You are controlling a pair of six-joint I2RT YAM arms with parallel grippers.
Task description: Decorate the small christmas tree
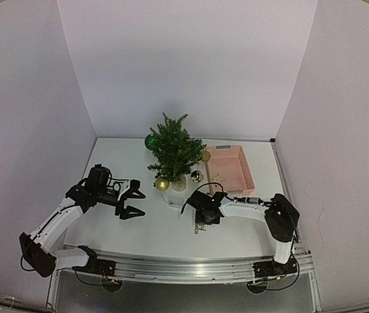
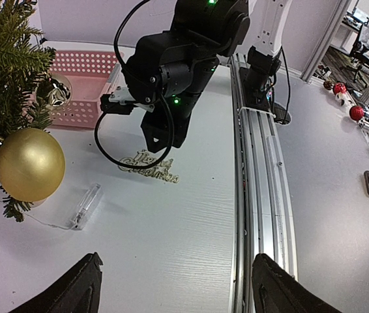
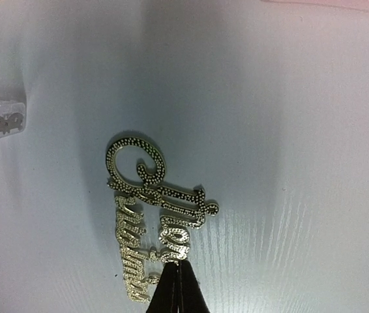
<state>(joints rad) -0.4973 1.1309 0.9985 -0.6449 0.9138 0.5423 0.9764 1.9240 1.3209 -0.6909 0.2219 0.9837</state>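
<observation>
White surface (image 1: pixel 158 229): right fingers (image 3: pixel 167 291) clenched at the gold script ornament (image 3: pixel 150 212) (left fingers (image 2: pixel 75 291) released). Next, it likely needs lifting onto the small christmas tree (image 1: pixel 173 150).

I'm reading the needles of the small christmas tree (image 1: pixel 173 151) as bristly matt plastic. The gold bauble (image 2: pixel 29 164) is giving off a soft satin sheen, while the silver bauble (image 2: pixel 55 91) is mirroring the room with a full gloss. The pink basket (image 2: pixel 87 78) is showing as smooth perforated plastic. The gold script sign (image 3: pixel 152 215) is glittering, rough with tiny beads. The clear box (image 2: pixel 85 206) is looking like transparent plastic. The table (image 2: pixel 171 261) is showing a white, faintly wood-grained matt top, and the rail (image 2: pixel 263 195) is gleaming like brushed metal.
</observation>
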